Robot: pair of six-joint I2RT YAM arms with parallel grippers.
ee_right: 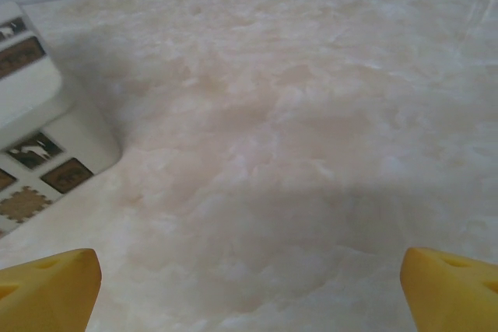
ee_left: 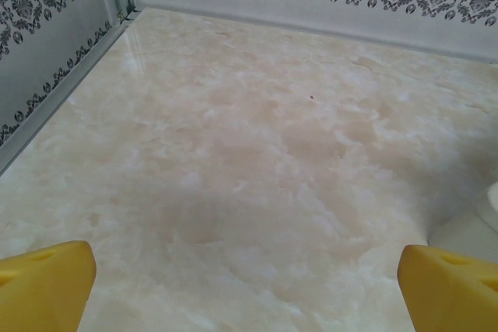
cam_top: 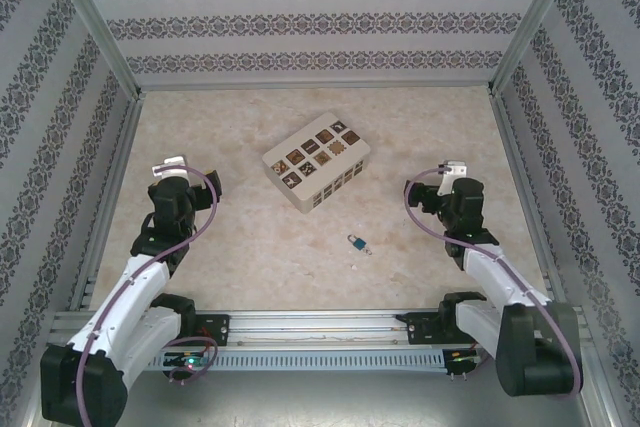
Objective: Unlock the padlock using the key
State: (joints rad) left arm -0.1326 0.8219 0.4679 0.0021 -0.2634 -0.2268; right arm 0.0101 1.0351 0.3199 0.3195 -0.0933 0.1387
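Padlock [cam_top: 356, 242] lies on the marbled surface [cam_top: 250, 247] between the two arms, nearer the right end effector [cam_top: 450, 169] and back toward the bases from it. The right and the left end effector [cam_top: 168, 162] both stand spread wide with nothing between their yellow fingers [ee_left: 47, 285]. A white tiled box [cam_top: 317, 174] sits between them, touching neither.

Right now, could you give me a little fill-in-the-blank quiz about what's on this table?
1. The padlock has a ___ body.
2. The white box carries ___ tiles on top.
3. The left gripper and right gripper both stand ___, holding nothing.
Missing words: blue; brown; open.
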